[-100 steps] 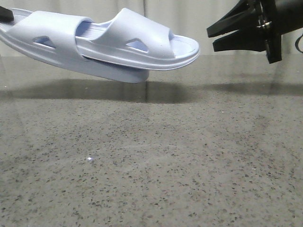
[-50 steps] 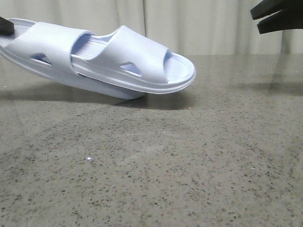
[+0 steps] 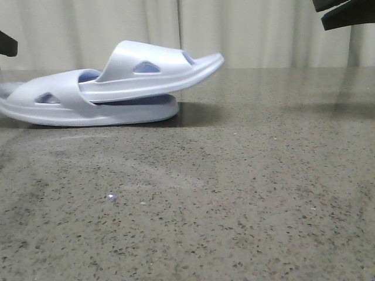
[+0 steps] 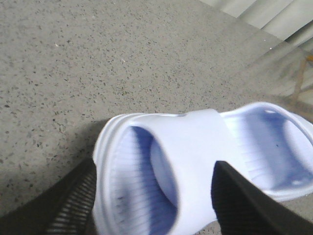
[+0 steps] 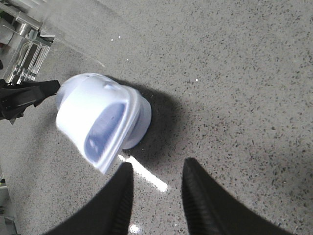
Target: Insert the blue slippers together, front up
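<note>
Blue slippers [image 3: 105, 93] nested, resting on worktop [image 3: 234, 193] at left. Left pincer [image 4: 151, 205] spread around heel, released; right pincer [image 5: 154, 196] empty, apart. Risk: upper slipper sliding out if nudged on withdrawal.

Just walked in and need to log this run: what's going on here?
The two blue slippers are nested, one pushed under the other's strap, with the lower one's sole on the speckled table and the upper one's front tilted upward. The left claw is open, one finger on each side of the heel end, not squeezing it. The right claw is open and empty, raised off to the right, away from the pair.
</note>
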You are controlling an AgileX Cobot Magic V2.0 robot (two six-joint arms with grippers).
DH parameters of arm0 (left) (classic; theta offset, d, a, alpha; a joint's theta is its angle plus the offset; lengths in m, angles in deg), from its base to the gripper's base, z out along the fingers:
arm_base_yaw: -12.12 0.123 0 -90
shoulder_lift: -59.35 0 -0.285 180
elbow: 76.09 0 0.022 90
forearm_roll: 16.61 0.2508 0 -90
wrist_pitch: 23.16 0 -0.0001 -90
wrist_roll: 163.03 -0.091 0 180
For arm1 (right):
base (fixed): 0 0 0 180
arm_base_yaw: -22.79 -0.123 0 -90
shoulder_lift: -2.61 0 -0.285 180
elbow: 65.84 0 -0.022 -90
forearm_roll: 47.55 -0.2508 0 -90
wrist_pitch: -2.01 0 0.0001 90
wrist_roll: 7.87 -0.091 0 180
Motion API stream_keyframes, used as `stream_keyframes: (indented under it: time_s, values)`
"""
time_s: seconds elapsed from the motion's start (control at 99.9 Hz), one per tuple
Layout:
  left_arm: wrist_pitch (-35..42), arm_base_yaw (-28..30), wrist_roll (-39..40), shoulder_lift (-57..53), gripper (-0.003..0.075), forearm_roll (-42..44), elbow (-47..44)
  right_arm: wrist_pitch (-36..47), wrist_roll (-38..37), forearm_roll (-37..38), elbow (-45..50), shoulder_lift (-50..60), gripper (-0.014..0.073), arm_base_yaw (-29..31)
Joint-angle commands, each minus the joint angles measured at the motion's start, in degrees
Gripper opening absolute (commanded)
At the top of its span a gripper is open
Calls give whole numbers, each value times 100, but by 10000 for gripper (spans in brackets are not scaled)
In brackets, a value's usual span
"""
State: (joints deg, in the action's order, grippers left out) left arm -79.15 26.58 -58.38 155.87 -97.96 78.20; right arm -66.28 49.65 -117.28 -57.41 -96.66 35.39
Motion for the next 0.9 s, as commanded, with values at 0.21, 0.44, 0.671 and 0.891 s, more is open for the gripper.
stream_keyframes:
  time_s: [0.21, 0.44, 0.671, 0.891]
  values:
    - [-877, -11, -107, -393, 473, 188, 1038, -684, 7, -146, -145, 272, 193, 36]
    - [-1267, -11, 64, -907, 282, 456, 1481, -627, 7, -138, -145, 521, 52, 36]
    - [-966, -11, 64, -1658, 15, 528, 1481, -314, 7, -427, 54, 1056, -88, 13]
    - [815, -337, 64, -2750, 15, 510, 1332, 740, 504, -906, 926, 2036, -87, -213]
